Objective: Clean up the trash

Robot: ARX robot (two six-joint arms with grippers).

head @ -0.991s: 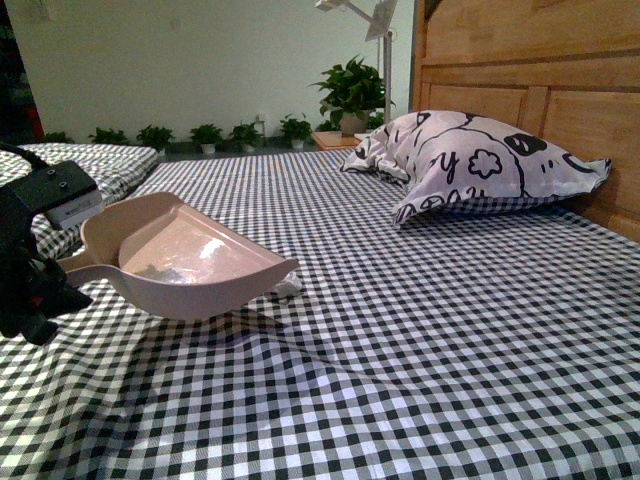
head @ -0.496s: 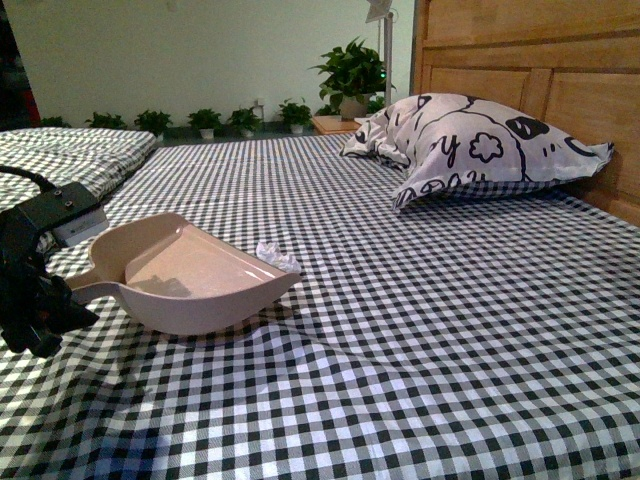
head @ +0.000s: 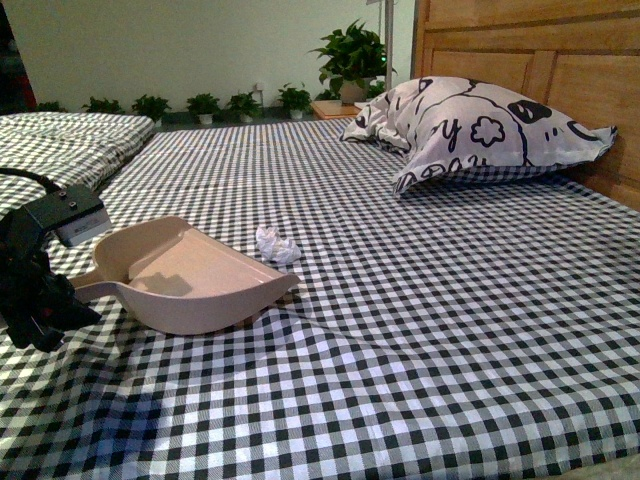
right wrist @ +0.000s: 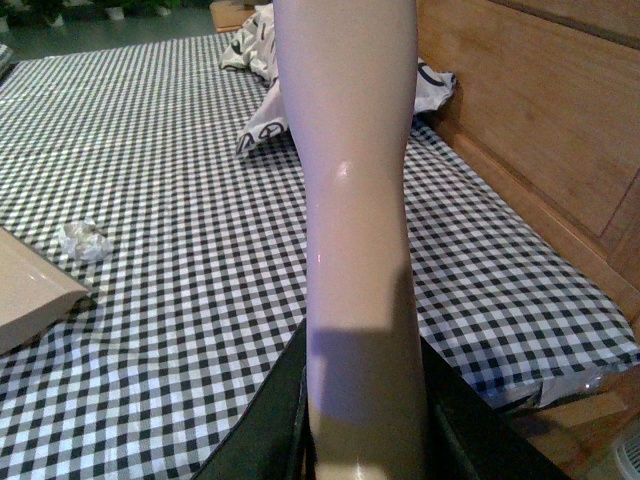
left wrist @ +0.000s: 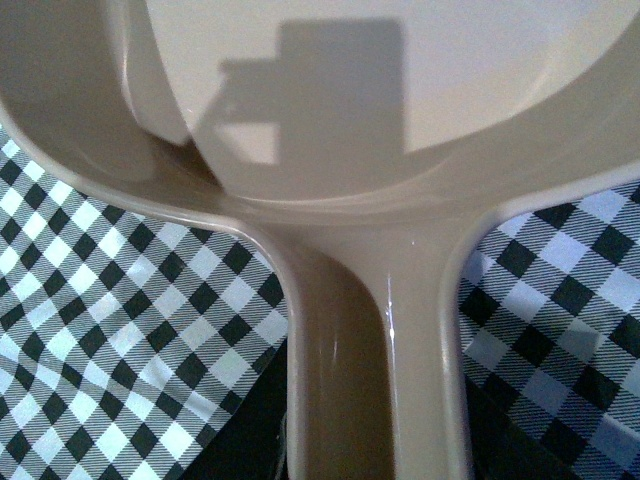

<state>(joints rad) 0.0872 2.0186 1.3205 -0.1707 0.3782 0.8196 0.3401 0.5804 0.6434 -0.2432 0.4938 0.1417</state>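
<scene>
The small crumpled wad of white paper lies loose on the black-and-white checked bedcover. It is a lumpy, creased ball with grey shadows in its folds, somewhat wider than it is tall, and far smaller than the beige plastic dustpan near it. In the front view it sits just beyond the dustpan's far rim, close to the open lip, while in the right wrist view the wad rests alone on the cloth, with a narrow strip of checks showing between it and the dustpan's edge.
</scene>
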